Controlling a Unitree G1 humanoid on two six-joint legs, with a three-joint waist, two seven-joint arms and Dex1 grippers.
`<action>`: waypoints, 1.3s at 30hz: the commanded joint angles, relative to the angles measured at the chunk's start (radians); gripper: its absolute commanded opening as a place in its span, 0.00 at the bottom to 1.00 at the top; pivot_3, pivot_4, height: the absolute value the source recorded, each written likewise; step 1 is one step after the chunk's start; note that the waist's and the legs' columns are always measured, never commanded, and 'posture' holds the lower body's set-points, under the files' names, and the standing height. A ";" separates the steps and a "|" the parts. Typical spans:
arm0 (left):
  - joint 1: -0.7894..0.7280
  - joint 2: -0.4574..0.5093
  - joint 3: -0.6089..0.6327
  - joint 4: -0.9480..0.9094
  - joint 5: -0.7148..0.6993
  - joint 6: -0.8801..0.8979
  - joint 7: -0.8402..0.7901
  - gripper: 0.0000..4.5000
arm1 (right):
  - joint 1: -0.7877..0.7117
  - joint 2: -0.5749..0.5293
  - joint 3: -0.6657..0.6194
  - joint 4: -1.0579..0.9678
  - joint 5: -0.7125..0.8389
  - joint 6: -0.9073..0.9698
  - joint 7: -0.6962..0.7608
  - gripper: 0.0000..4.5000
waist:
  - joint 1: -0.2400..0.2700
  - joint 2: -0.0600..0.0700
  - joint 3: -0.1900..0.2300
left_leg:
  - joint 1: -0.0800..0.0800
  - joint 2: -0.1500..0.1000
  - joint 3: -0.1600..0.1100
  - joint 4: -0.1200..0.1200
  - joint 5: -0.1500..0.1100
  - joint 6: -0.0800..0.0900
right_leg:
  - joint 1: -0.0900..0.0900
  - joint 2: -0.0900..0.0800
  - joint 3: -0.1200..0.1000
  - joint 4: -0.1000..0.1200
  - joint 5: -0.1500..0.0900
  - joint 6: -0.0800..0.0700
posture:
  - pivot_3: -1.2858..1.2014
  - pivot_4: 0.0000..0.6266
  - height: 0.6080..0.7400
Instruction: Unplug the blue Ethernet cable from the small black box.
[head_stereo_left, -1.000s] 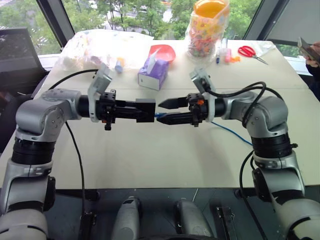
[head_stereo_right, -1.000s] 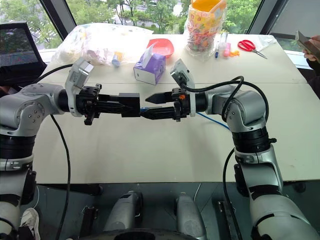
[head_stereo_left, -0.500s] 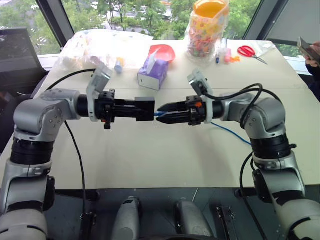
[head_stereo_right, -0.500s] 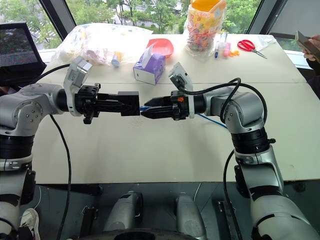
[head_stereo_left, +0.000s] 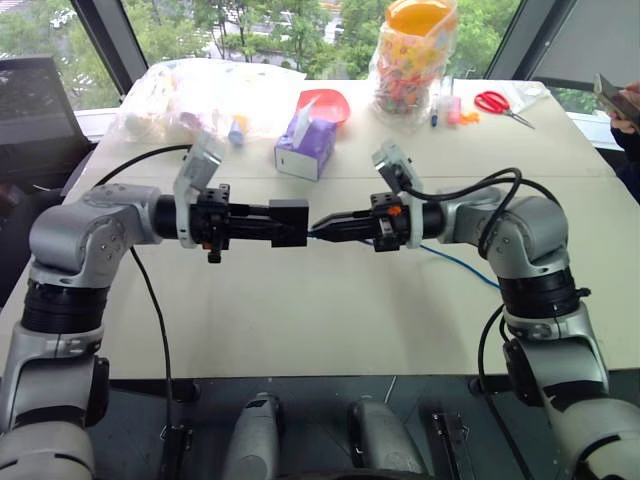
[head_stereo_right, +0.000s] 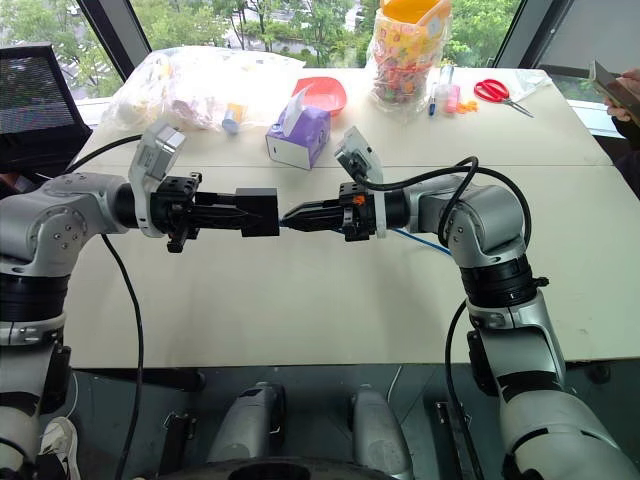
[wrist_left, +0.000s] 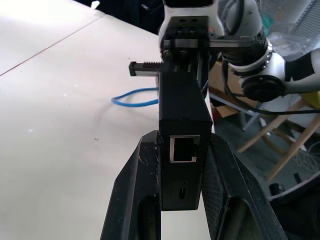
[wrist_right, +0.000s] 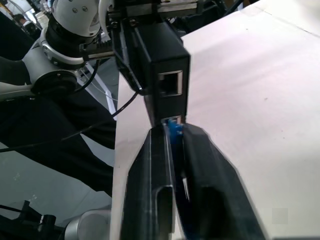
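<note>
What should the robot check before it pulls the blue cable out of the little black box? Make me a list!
1. Left pincer holds the small black box firmly: ok, its fingers press both sides.
2. Right pincer is shut on the blue Ethernet cable near the plug: ok, blue shows between its fingers.
3. Plug still sits in the box's port: ok, the blue end meets the box.
4. Plug's clip is pressed down: cannot tell, the fingers hide it.
5. Both pincers line up for a straight pull: ok, they face each other end to end in the left eye view.
6. Cable behind the right pincer lies slack on the table: ok, it curves loosely.
</note>
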 joint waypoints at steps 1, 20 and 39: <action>-0.004 0.012 0.032 -0.031 -0.016 -0.004 0.006 0.11 | -0.015 -0.002 -0.001 -0.022 0.022 -0.002 0.005 0.05 | 0.000 0.000 0.000 | 0.000 0.000 0.000 0.000 0.000 0.000 | 0.000 0.000 0.000 0.000 0.000 0.000 | 0.52 0.24 0.96; -0.010 0.008 0.032 -0.024 -0.019 -0.010 0.014 0.11 | -0.007 -0.021 0.025 -0.035 0.011 -0.033 0.019 0.61 | 0.000 0.000 0.000 | 0.000 0.000 0.000 0.000 0.000 0.000 | 0.000 0.000 0.000 0.000 0.000 0.000 | 0.52 0.24 0.96; 0.013 0.016 0.030 -0.049 -0.027 -0.013 0.013 0.11 | -0.008 -0.031 0.036 -0.025 -0.007 -0.049 0.020 0.02 | 0.000 0.000 0.000 | 0.000 0.000 0.000 0.000 0.000 0.000 | 0.000 0.000 0.000 0.000 0.000 0.000 | 0.52 0.24 0.96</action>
